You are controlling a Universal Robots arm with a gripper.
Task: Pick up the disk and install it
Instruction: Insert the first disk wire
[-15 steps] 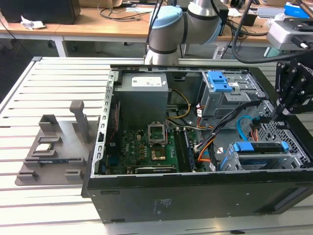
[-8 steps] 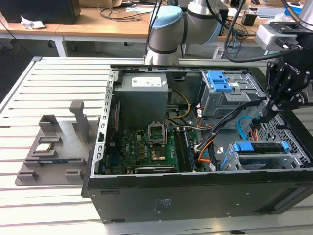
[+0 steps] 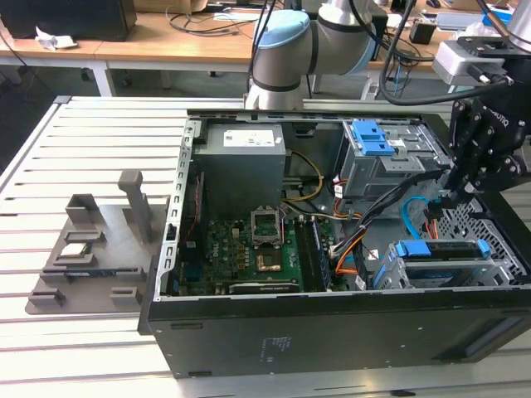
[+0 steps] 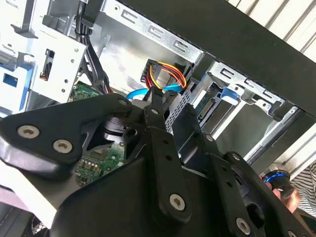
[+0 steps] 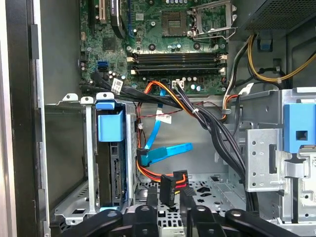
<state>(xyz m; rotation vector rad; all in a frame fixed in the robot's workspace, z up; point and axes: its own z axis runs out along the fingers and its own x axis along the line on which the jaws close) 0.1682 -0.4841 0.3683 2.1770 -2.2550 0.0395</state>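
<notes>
While the end effector hovers, the disk sits in its cage.

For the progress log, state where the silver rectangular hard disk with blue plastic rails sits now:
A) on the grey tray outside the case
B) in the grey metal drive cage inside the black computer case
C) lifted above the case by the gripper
B: in the first wrist view the disk stands slotted in the drive cage inside the computer case, with the gripper close beside it.
</notes>
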